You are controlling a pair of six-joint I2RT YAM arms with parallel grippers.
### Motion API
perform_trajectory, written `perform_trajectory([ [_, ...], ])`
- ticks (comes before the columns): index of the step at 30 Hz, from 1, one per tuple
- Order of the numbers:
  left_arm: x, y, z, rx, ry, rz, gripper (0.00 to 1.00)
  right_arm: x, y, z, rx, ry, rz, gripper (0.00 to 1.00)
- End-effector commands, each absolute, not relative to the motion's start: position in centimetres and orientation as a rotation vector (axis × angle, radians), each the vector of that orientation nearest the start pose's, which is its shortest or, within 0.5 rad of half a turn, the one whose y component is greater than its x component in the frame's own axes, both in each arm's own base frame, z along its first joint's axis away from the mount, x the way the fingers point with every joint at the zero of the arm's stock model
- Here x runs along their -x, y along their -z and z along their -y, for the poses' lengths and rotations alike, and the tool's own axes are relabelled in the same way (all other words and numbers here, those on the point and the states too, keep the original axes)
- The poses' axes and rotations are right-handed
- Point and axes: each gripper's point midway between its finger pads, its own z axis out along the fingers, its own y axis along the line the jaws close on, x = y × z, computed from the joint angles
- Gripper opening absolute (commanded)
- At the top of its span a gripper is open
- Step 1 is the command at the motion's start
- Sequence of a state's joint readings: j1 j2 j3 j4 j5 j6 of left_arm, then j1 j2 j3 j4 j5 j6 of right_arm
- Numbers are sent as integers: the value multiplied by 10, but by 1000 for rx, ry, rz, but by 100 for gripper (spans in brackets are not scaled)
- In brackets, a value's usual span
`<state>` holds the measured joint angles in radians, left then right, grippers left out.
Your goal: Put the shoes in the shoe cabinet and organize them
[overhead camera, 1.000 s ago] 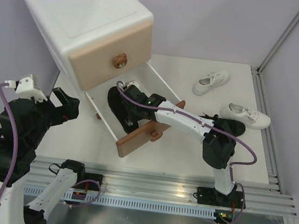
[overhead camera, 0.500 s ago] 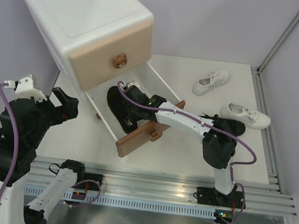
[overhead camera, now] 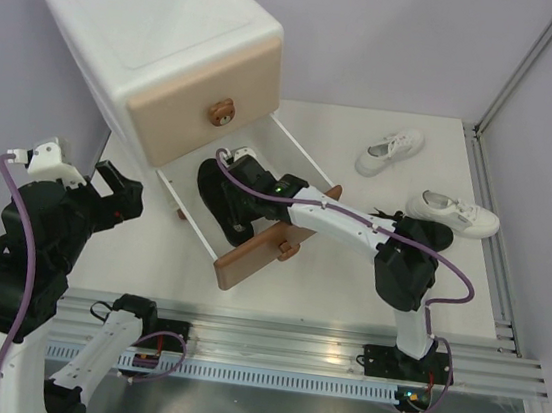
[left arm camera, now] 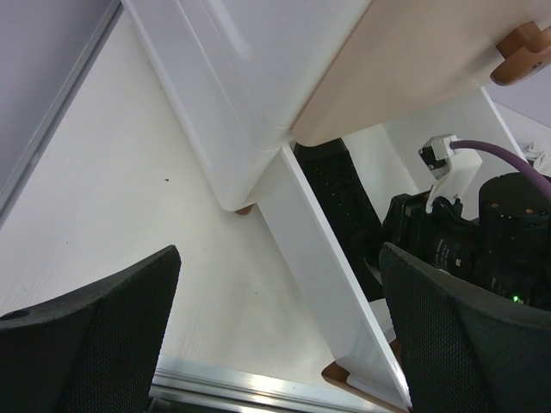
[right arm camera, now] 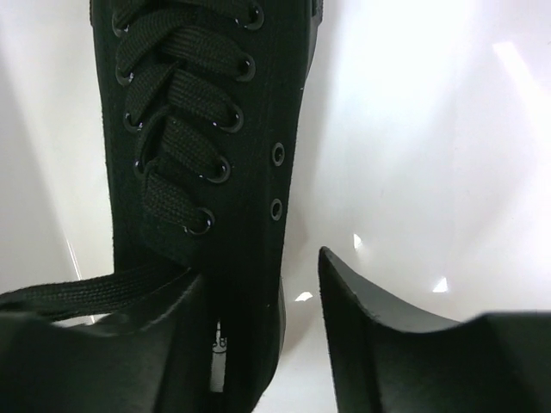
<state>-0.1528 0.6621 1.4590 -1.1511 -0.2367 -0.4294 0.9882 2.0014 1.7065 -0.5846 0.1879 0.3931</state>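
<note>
1. Left gripper [left arm camera: 280,254]: you will find it raised above the near left corner of the table. Its fingers [left arm camera: 95,344] are spread wide, with nothing between them. It is aimed at the left side of the shoe cabinet [overhead camera: 164,52].

2. Shoe cabinet: it stands on the far left corner of the table, turned at an angle.
   - The beige upper drawer front [overhead camera: 203,107] is closed and carries a bear-shaped knob [overhead camera: 221,111].
   - The lower drawer [overhead camera: 288,153] is pulled out toward the centre of the table. Its brown front [overhead camera: 262,253] faces the near edge.

3. Black shoe in the drawer [overhead camera: 219,195]: it lies lengthwise on the white drawer floor, laces up.

4. Right gripper [right arm camera: 263,275]: the right arm reaches over the brown front, down into the open drawer.
   - In the right wrist view, the jaws are only narrowly apart and straddle the shoe's side wall.
   - One finger [right arm camera: 95,353] lies over the laces.
   - The other finger [right arm camera: 405,344] sits outside the shoe, with a sliver of drawer floor showing between pad and shoe. The shoe is not clamped.

5. Second black shoe [overhead camera: 426,232]: it lies on the table toward the right edge, partly hidden behind the right arm.

6. White sneakers:
   - One [overhead camera: 390,152] lies near the far right corner.
   - The other [overhead camera: 453,213] lies close to the right edge, just beyond the second black shoe.
</note>
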Motion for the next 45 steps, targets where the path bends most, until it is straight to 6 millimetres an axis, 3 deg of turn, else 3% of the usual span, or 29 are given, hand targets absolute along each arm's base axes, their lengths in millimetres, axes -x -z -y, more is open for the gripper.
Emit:
perform_trajectory([
  [1,-160,-374,-6,431,131,-1857,100,-312,-171,-423,583,-445,-2253,55],
  [10,-159,-374,-8,431,116,-1855,100,-319,-222,-409,537,-421,-2163,86],
  [20,-160,-378,-7,423,121,-1851,100,-312,-303,-391,435,-506,-2030,88],
  [24,-160,-380,-6,420,127,-1849,100,-304,-353,-369,316,-573,-1933,89],
  [25,-160,-380,-6,420,129,-1849,100,-305,-357,-364,281,-576,-1914,90],
  [27,-159,-381,-6,419,130,-1845,100,-304,-382,-340,165,-575,-1857,91],
  [30,-158,-385,-6,417,132,-1836,100,-307,-399,-298,-29,-518,-1812,94],
  [32,-158,-385,-6,415,135,-1835,100,-312,-391,-269,-130,-439,-1814,93],
  [33,-158,-385,-6,417,137,-1835,100,-312,-397,-247,-215,-409,-1783,93],
  [34,-158,-386,-5,416,139,-1832,100,-317,-383,-231,-289,-370,-1792,94],
  [36,-158,-385,-4,413,144,-1837,100,-315,-379,-207,-394,-364,-1770,97],
  [37,-158,-385,-4,412,145,-1839,100,-320,-363,-192,-482,-348,-1780,98],
  [39,-158,-385,-4,411,149,-1839,100,-322,-350,-174,-567,-331,-1790,98],
  [40,-158,-384,-3,412,153,-1841,100,-326,-331,-161,-621,-291,-1814,98],
  [42,-159,-384,-2,411,158,-1844,100,-329,-315,-151,-715,-296,-1817,98],
  [45,-160,-383,0,406,164,-1850,100,-343,-274,-131,-849,-283,-1861,97],
])
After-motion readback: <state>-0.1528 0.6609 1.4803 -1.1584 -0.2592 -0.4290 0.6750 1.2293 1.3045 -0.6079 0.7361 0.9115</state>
